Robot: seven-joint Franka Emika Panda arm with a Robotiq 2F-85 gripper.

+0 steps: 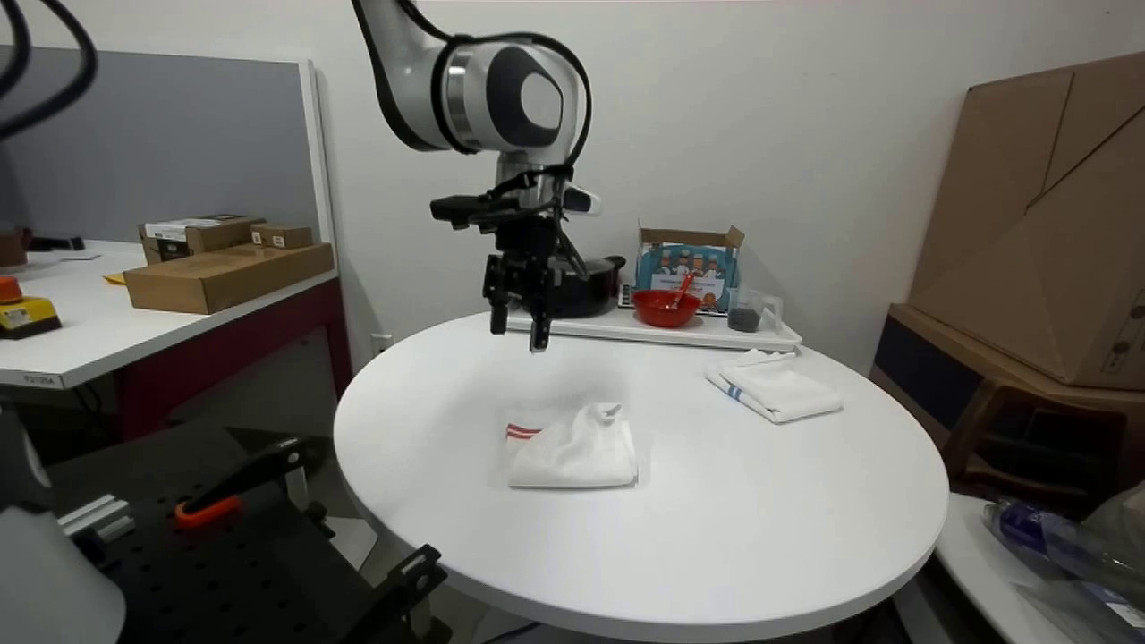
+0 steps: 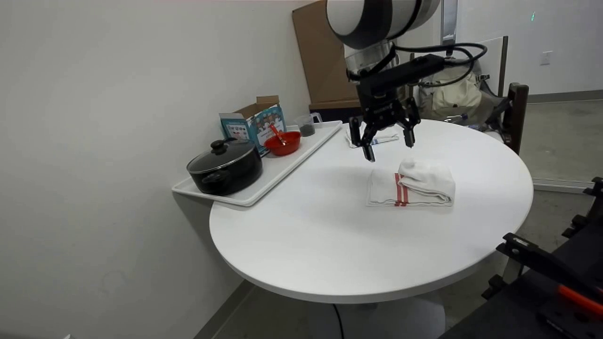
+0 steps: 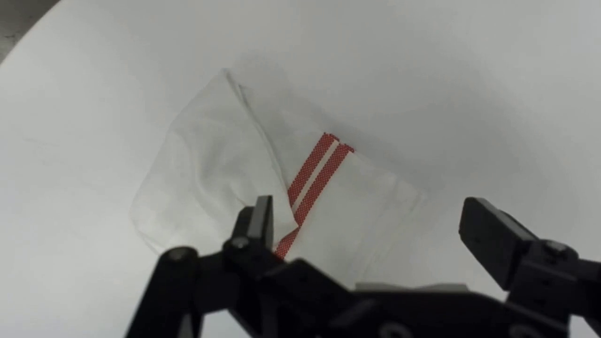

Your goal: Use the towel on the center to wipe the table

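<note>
I've got a round white table (image 1: 769,528) in both exterior views, my arm (image 1: 514,94) reaching over it. White tray (image 2: 277,173) at table edge. On it: blue box (image 1: 687,268), lidded black pot (image 2: 225,173) beside it. My gripper (image 3: 369,218) hangs above the table, spread wide, nothing in grasp. Task item: red-striped towel (image 1: 572,454), folded, near table's middle, one side bunched over part of its stripes. Blue-striped towel (image 1: 780,394), also folded, lies near the tray. Red bowl (image 1: 662,313) on tray, clear cup (image 1: 746,311) beside it, red utensil (image 2: 276,133) in bowl.
</note>
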